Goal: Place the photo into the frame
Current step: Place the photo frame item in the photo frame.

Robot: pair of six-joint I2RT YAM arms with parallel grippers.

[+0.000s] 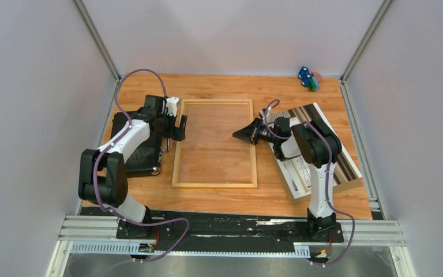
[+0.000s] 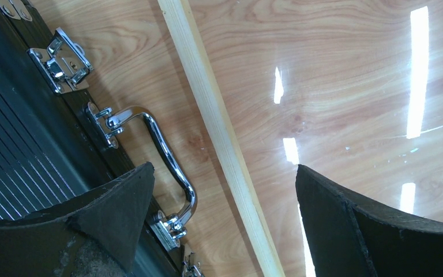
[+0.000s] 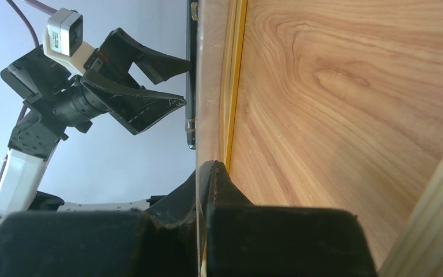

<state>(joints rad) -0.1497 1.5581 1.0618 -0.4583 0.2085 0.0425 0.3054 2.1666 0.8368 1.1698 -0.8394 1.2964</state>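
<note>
The frame [image 1: 214,185], thin light wood rails, lies flat mid-table. Its clear pane [image 1: 219,133] is held up over it at the right edge. My right gripper [image 1: 243,134] is shut on the pane's right edge; in the right wrist view the thin pane [image 3: 198,115] runs edge-on between the closed fingertips [image 3: 216,173]. The photo [image 1: 343,164], in grey and white tones, lies to the right, partly under my right arm. My left gripper [image 1: 176,128] hangs open over the frame's left rail [image 2: 219,138] with nothing between its fingers.
A black case [image 1: 138,150] with a chrome handle [image 2: 167,150] lies left of the frame, under my left arm. A small blue and green toy [image 1: 308,79] sits at the back right. Grey walls close in the left, back and right sides.
</note>
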